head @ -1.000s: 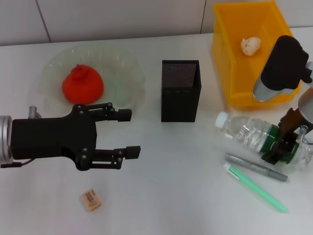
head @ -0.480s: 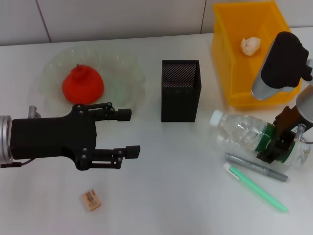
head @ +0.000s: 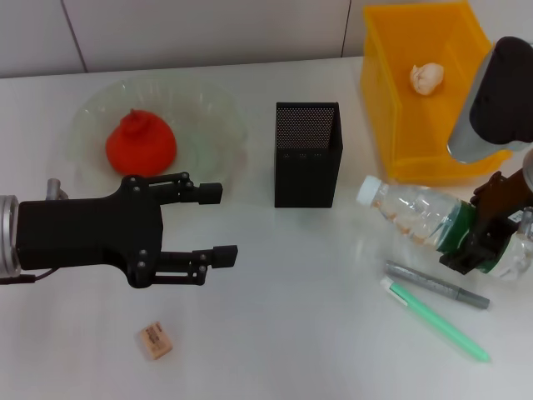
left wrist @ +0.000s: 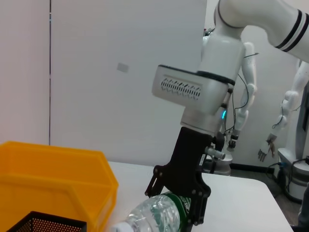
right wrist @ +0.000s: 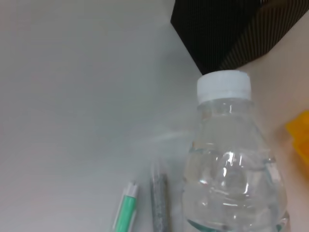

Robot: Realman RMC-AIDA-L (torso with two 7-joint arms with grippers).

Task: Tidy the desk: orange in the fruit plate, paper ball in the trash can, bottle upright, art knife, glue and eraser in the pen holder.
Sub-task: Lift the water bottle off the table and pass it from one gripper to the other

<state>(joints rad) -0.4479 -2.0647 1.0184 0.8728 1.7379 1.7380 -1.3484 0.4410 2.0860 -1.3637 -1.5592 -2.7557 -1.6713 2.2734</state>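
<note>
The orange rests in the fruit plate at the back left. A paper ball lies inside the yellow trash can. My right gripper is shut on the green label of the bottle, which slants with its white cap toward the black mesh pen holder. In the right wrist view the bottle fills the foreground. The left wrist view shows the right gripper clamped on the bottle. My left gripper hovers open, empty, above and beyond the eraser.
Near the bottle lie a grey pen-shaped tool and a green-and-white stick. I cannot tell which of them is the art knife and which the glue. The trash can stands just behind the right arm.
The right arm has risen with the bottle. The bottle's cap end has lifted and swung slightly toward the pen holder. The left arm has stayed still.
</note>
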